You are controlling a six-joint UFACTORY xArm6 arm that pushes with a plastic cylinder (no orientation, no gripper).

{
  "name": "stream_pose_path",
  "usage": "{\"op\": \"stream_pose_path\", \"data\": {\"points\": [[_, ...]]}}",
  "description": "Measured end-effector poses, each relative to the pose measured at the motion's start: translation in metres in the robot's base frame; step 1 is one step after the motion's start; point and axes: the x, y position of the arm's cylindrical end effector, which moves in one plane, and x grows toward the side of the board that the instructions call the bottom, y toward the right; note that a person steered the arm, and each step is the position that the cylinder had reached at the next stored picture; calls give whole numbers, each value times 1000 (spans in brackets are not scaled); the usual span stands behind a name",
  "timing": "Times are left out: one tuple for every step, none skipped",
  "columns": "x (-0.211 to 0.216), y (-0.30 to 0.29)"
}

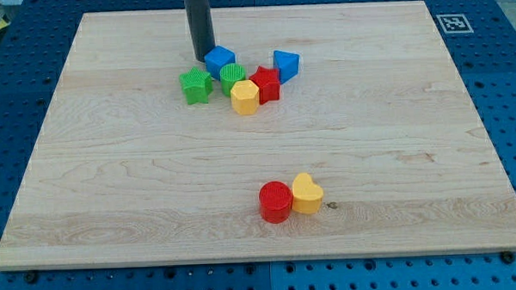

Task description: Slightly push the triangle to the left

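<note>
Tip: your tip [202, 58] touches the blue cube [220, 59]; no hand exists.
Triangle: blue triangle [286, 65], light, rigid; push its right face.

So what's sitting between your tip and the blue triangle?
In the camera view, the blue cube sits between my tip and the blue triangle, right beside my tip.

The blocks were blue [220, 58], blue [286, 65], green [196, 85], green [232, 77], red [266, 83], yellow [245, 98], red [275, 201] and yellow [307, 193]; the board [113, 184] was pale wood.
</note>
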Motion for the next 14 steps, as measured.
{"op": "stream_pose_path", "data": {"points": [[10,0],[7,2],[-29,4],[-49,42],[-49,110],[-42,179],[-6,190],[25,168],[42,136],[44,124],[44,124],[48,137],[49,139],[49,140]]}}
